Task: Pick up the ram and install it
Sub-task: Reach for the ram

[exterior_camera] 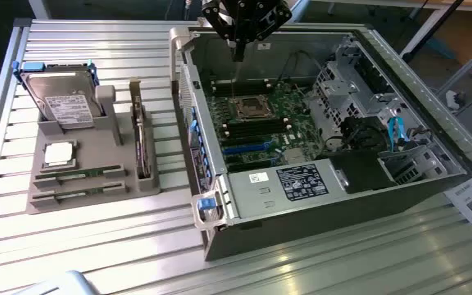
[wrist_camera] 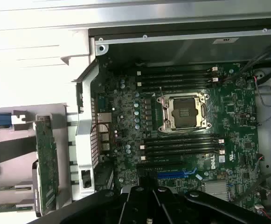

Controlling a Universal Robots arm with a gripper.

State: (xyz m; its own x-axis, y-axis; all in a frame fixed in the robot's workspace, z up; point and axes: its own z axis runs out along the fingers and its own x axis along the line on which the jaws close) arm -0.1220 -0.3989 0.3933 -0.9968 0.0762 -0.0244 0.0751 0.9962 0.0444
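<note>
**While above the case (exterior_camera: 302, 224), fingers (exterior_camera: 238, 52) pressed together, ram (exterior_camera: 80, 174) in the tray (exterior_camera: 105, 153)**

Where the exterior view's top meets the open case, finds the gripper (exterior_camera: 238, 59) above the far wall, pointing down into the case toward the motherboard (exterior_camera: 260, 126). Shows the fingers closed into one narrow dark tip.

Looks, in the wrist view, past the gripper's dark body (wrist_camera: 147, 200) onto the motherboard (wrist_camera: 121, 116). Takes in the socket (wrist_camera: 183, 112) at the middle, long dark slots (wrist_camera: 177, 77) on one side of it, more slots (wrist_camera: 182, 144) on the other, and a blue slot (wrist_camera: 177, 173) just beyond those.

Puts the ram well apart from the gripper. Lies flat in a groove at the tray's near end, on the desk (exterior_camera: 96, 246), to the exterior view's left of the case. Sits just beside a second ram (exterior_camera: 78, 194), parallel to it in the next groove.

Shares the tray with a processor (exterior_camera: 59, 153) just behind the two sticks, a drive (exterior_camera: 64, 101) propped at the far end, and a card (exterior_camera: 142, 144) standing on edge along the side nearest the case. Catches the card (wrist_camera: 46, 163) in the wrist view too, outside the case wall.
</note>
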